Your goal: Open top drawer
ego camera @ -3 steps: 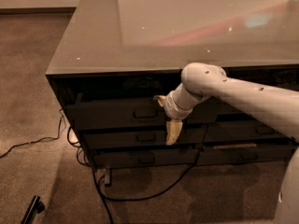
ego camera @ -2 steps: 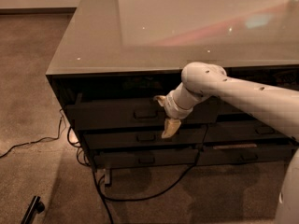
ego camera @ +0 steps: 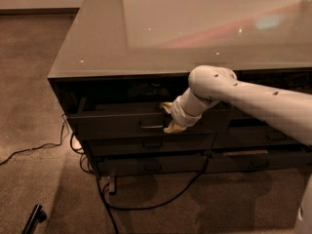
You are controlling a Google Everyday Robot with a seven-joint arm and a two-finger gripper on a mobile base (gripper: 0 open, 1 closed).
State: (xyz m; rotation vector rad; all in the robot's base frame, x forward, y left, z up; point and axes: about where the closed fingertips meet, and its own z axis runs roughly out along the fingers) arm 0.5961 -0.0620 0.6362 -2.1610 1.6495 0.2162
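The top drawer (ego camera: 109, 125) sits slightly pulled out beneath the glossy worktop (ego camera: 146, 38), its front standing proud of the two shallower drawers (ego camera: 122, 145) below. The claw (ego camera: 170, 118), reaching in from the right, is at the drawer's front, just right of the loop handle (ego camera: 151, 126). The claw is slightly open. A cable (ego camera: 161, 201) trails across the carpet.

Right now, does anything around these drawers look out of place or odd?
Loose cables trail over the floor under the cabinet. The top drawer juts out past the lower drawers, but the gripper sits at its handle, so that looks deliberate.
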